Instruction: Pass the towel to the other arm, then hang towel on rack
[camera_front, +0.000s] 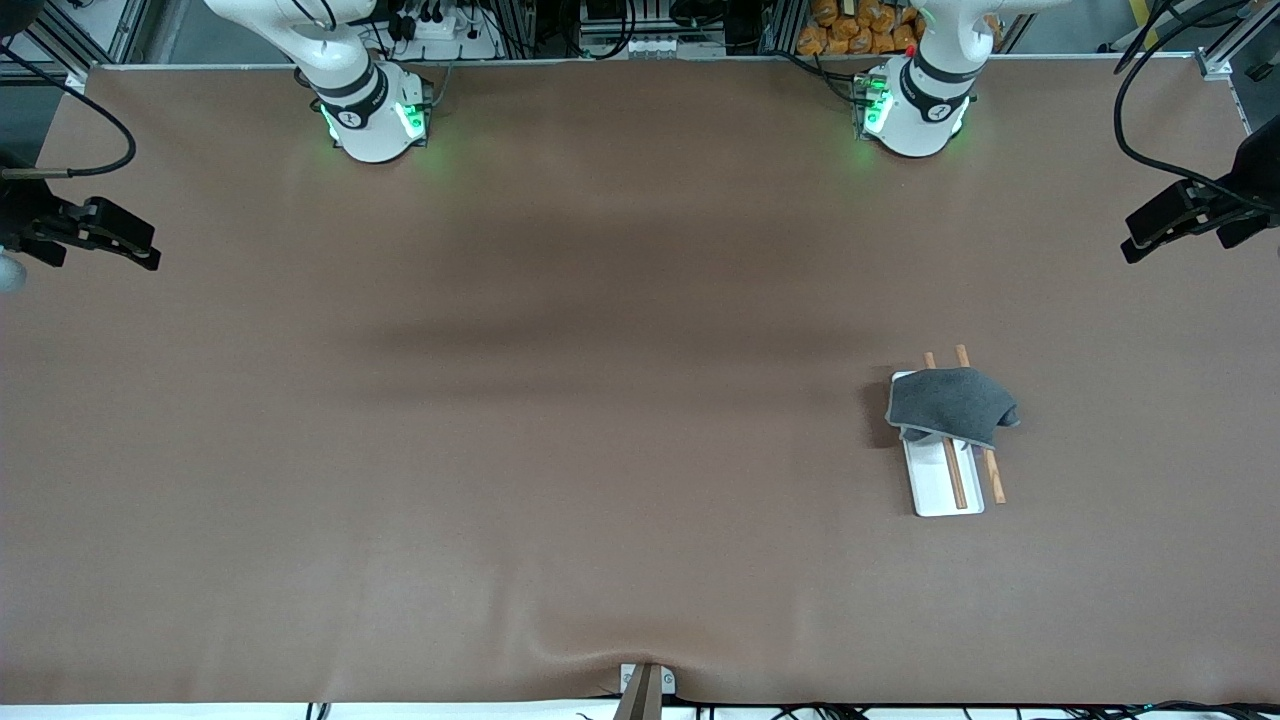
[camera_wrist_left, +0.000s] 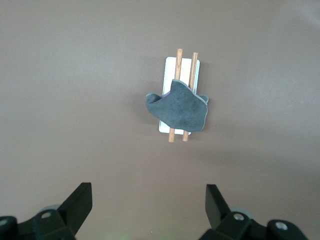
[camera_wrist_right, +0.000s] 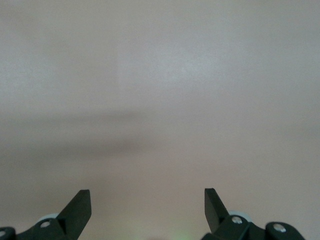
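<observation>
No brand, label or writing can be read on anything in view.

The small dark grey cloth towel (camera_front: 950, 405) with its thin lighter grey hem lies draped over a small rack (camera_front: 945, 480) made of a flat white rectangular base and two thin parallel wooden rods (camera_front: 955, 478). The cloth is rumpled and folded, its outline uneven, with one corner hanging off the rack's edge toward the left arm's end of the table. It covers the part of the rods farther from the front camera; their nearer lengths stick out bare over the white base. In the left wrist view the same towel (camera_wrist_left: 179, 108) shows a soft matte surface, the pale hem tracing its edge, and both rods (camera_wrist_left: 176, 95) pass under it.

The rack stands on the brown matte table cover (camera_front: 560, 420), toward the left arm's end.

The left gripper (camera_wrist_left: 149, 210) hangs high above the table over the area by the rack, its black fingers (camera_wrist_left: 80, 202) spread wide and holding nothing. The right gripper (camera_wrist_right: 148, 210) waits over bare table at the right arm's end, its black fingers (camera_wrist_right: 79, 204) likewise spread wide and empty.
</observation>
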